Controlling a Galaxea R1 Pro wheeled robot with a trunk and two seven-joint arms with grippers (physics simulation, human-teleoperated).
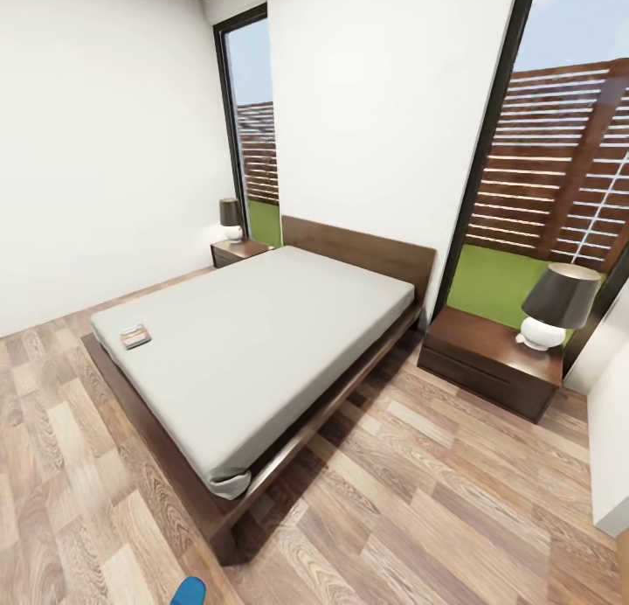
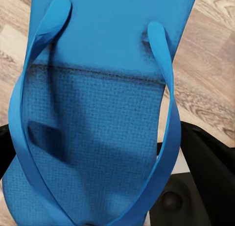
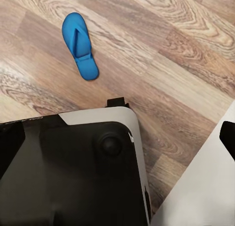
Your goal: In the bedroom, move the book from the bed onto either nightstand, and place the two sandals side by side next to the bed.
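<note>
Stretching diagonally across the wood-plank floor (image 1: pixel 454 500), the bed (image 1: pixel 262 351) shows a plain light-grey mattress on a dark brown platform, its long axis running from the near foot corner toward the headboard (image 1: pixel 362 246) against the white wall. A dark two-drawer nightstand (image 1: pixel 489 365) stands just beside it by the tall window and carries a lamp (image 1: pixel 555 308); a second nightstand (image 1: pixel 238 253) with another lamp sits at the far side. The book (image 1: pixel 135 336), thin with an orange band, lies flat near the mattress's far foot corner. One bright blue sandal (image 2: pixel 98 118) looms close in the left wrist view, straps up, sole running along the camera's line; whether the left tool clamps it cannot be told. The other sandal (image 3: pixel 80 45) lies on the floor in the right wrist view, angled across the planks; the right tool's state cannot be told either.
</note>
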